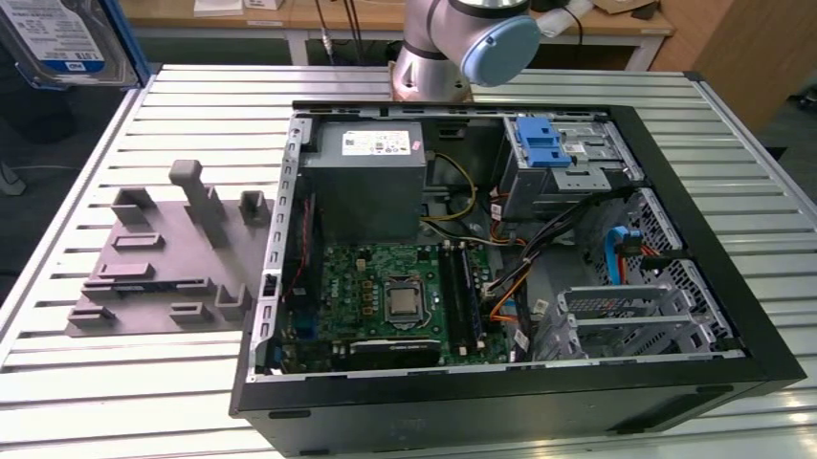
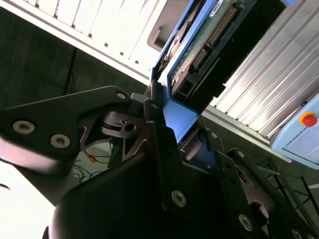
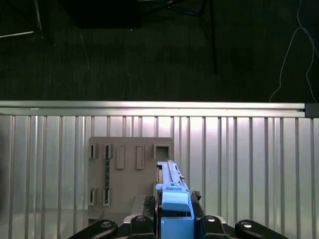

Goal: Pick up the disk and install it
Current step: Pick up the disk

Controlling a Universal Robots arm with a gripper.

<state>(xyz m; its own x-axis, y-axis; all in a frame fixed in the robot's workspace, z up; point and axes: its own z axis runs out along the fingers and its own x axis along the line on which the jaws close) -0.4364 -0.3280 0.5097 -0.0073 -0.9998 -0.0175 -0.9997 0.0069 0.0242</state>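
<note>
The gripper (image 3: 172,201) is clamped on the blue end tab of the disk (image 3: 169,174), which sticks out just past it. The disk looks stiff, a bit heavy and easy to break, so the blue frame seems safest to hold. Far below lies the grey holder block (image 3: 130,159).

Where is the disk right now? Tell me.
The disk is in the exterior view's upper left corner, away from the open computer case; in both wrist views the pincer grips its blue end.
</note>
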